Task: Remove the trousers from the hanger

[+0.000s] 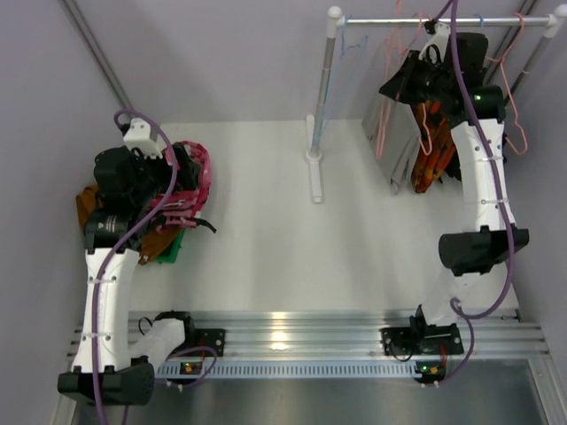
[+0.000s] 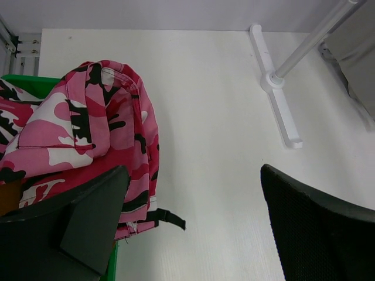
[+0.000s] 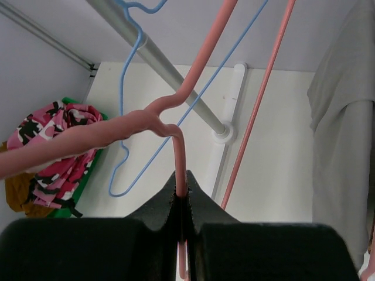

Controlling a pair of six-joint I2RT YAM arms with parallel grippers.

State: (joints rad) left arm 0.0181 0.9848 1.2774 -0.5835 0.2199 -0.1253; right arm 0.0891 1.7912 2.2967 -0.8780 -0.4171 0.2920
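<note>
Your right gripper (image 3: 181,196) clamped on pink hanger (image 3: 146,120) wire; left gripper (image 2: 196,225) wide open above pink trousers (image 2: 88,134); cloth likely soft, light, floppy; pinch thick bunched fold.

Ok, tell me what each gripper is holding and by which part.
The right gripper is shut on the pink hanger, pinching the thin wire that runs down from its kink. The left gripper is open and holds nothing.

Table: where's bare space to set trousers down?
Bare: the middle of the table, between the trousers pile on the left and the rack foot, down to the arm bases. Crowded: the pile itself, and far right under the pink hanger and hanging garments.
</note>
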